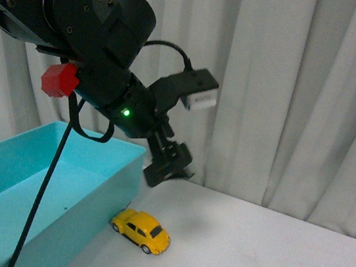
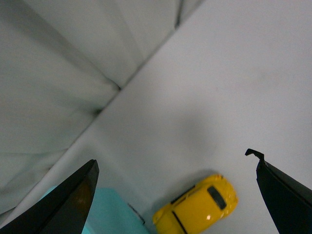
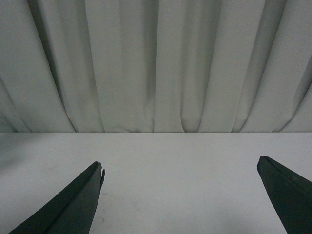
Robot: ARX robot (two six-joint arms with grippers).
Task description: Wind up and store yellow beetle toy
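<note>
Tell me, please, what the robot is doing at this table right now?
The left gripper hovers open and empty above the white table, near the yellow beetle toy. The toy sits on its wheels on the table, close beside the outer wall of the teal bin, not in it. The right gripper is also open and empty, over bare table facing the curtain. Nothing is grasped yet.

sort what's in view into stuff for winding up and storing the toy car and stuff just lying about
For the job:
- small glossy yellow beetle toy car
- open-topped turquoise plastic bin beside it, probably the storage spot
- left hand, open, raised near the car

Just there:
- white pleated curtain
- white table top
- right hand, open, holding nothing
</note>
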